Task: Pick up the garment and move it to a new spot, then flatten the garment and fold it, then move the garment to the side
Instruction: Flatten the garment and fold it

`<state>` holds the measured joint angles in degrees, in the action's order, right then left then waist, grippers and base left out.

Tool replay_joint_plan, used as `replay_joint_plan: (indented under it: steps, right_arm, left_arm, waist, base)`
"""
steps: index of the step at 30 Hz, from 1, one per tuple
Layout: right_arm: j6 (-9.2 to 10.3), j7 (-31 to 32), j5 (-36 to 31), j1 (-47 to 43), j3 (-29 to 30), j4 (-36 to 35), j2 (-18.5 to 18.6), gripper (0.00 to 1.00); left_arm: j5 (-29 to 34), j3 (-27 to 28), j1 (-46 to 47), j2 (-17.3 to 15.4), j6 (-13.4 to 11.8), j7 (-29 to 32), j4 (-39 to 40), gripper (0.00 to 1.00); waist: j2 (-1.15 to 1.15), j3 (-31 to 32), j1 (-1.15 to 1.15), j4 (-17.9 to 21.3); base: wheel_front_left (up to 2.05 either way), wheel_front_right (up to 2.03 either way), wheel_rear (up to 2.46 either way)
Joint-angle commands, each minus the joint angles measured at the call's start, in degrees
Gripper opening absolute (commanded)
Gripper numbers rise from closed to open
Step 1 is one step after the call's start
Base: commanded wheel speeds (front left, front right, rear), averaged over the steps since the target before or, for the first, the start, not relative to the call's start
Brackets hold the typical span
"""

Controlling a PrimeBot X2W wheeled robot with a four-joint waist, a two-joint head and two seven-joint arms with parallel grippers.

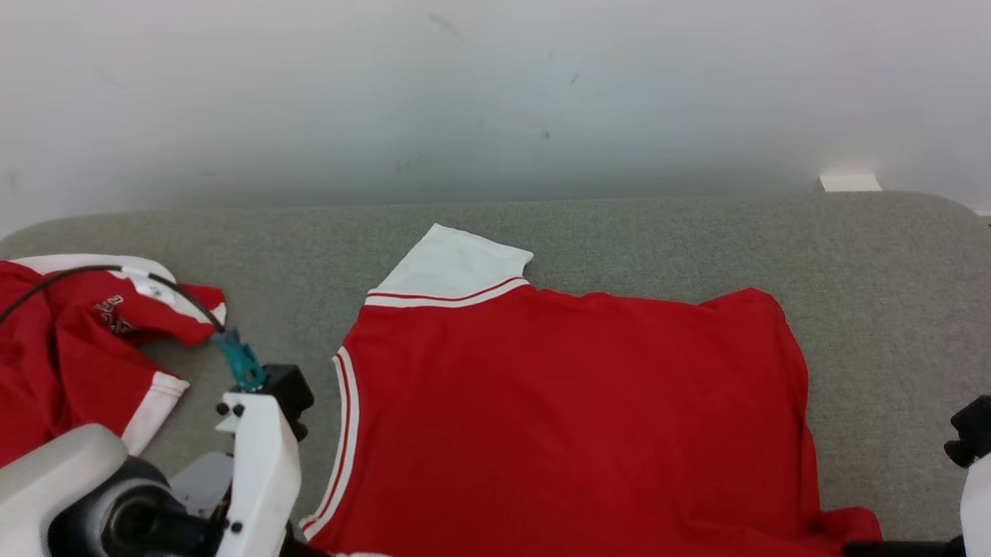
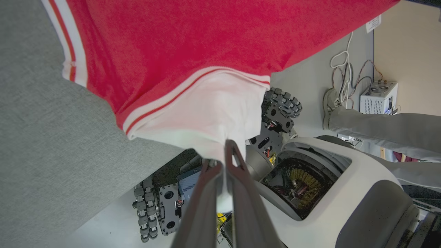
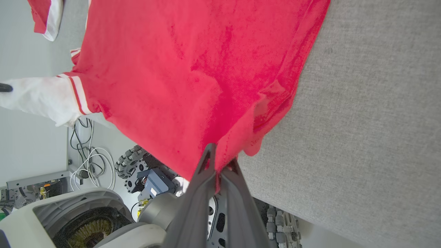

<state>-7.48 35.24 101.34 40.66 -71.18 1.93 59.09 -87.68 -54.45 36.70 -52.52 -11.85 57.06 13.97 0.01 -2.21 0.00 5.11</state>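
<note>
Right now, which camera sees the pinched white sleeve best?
Left wrist view: the white sleeve is big, central, clamped in the jaws. Right wrist view shows it small, off left; head view, a bottom sliver.

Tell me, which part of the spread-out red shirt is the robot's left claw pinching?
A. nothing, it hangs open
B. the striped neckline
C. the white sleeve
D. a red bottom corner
C: in the left wrist view the left gripper is shut on the bunched end of the white sleeve of the red shirt, with the cloth drawn to a point between its two dark fingers.
</note>
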Motion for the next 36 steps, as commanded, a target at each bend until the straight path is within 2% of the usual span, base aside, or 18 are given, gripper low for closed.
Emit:
replay_joint_plan:
  steps: [1,11,17,18,19,20,21,22,23,26,30,34,36]
  right_arm:
    - [-0.01,0.16,1.07,1.11,0.27,1.25,-0.8,0.0]
    - [-0.01,1.89,7.05,6.76,-0.23,15.83,-8.72,0.0]
    - [-0.01,1.61,8.79,8.45,-0.48,20.8,-12.74,0.0]
    - [-0.01,1.4,8.83,8.8,-0.49,21.45,-13.42,0.04]
    - [-0.01,1.29,8.78,9.05,-0.52,22.06,-13.98,0.16]
    - [-0.01,1.06,8.64,9.32,-0.58,22.86,-14.57,0.32]
    - [-0.01,0.69,8.27,9.71,-0.59,23.67,-15.14,0.47]
    - [-0.01,0.19,8.02,10.03,-0.55,24.31,-15.72,0.98]
    - [-0.01,-0.1,7.86,10.24,-0.57,25.07,-16.34,1.0]
    - [-0.01,-2.06,6.64,11.09,-0.54,27.12,-17.45,1.0]
    - [-0.01,-8.18,3.92,11.14,0.59,28.55,-17.99,1.0]
    - [-0.02,-21.17,-1.31,10.32,2.95,26.47,-17.17,1.0]
    - [-0.01,-29.75,-4.27,8.67,4.42,24.71,-16.5,1.0]
  left_arm:
    - [-0.18,0.2,1.04,0.82,0.24,0.39,-1.67,0.0]
    - [3.58,0.92,8.53,6.41,2.66,-0.11,-19.72,0.0]
    - [4.59,1.1,10.6,9.66,4.53,-1.32,-26.44,0.0]
    - [4.66,1.19,10.88,10.27,4.87,-1.77,-27.36,0.0]
    - [4.87,1.26,11.18,10.91,5.18,-2.31,-28.3,0.0]
    - [5.21,1.26,11.39,11.51,5.47,-2.81,-29.2,0.0]
    - [5.59,1.24,11.65,12.11,5.81,-3.45,-30.13,0.28]
    - [5.97,1.21,11.89,12.79,6.17,-3.97,-31.17,0.8]
    - [6.22,1.08,12.02,13.37,6.46,-4.28,-32.08,1.0]
    - [7.0,1.1,12.55,14.78,7.85,-6.02,-34.43,1.0]
    - [9.95,1.41,12.95,15.94,10.71,-11.67,-36.89,1.0]
    - [13.96,2.92,12.06,16.33,13.78,-21.97,-37.44,1.0]
    - [16.35,4.01,10.75,16.45,14.08,-29.27,-37.31,1.0]
  waist:
    - [-0.01,-1.03,0.0,0.16]
    - [-0.01,-4.07,0.0,1.22]
    - [-0.01,-4.31,0.0,1.85]
    - [-0.01,-4.33,0.0,1.95]
    - [-0.01,-4.38,0.0,2.05]
    - [-0.01,-4.43,0.0,2.13]
    - [-0.01,-4.46,0.0,2.2]
    - [-0.01,-4.47,0.0,2.27]
    - [-0.01,-4.41,0.0,2.35]
    - [-0.01,-3.96,0.0,2.44]
    - [-0.01,-2.66,0.0,2.15]
    - [-0.01,-1.11,0.0,1.68]
    - [-0.01,-0.17,0.0,1.5]
  base:
    - [0.0,0.0,0.0]
    - [0.0,0.0,0.0]
    - [0.0,0.0,0.0]
    - [0.0,0.0,0.0]
    - [0.0,0.0,0.0]
    - [0.0,0.0,0.0]
    - [0.0,0.0,0.0]
    - [0.0,0.0,0.0]
    - [0.0,0.0,0.0]
    - [0.0,0.0,0.0]
    - [0.0,0.0,0.0]
    - [0.0,0.0,0.0]
    - [0.0,0.0,0.0]
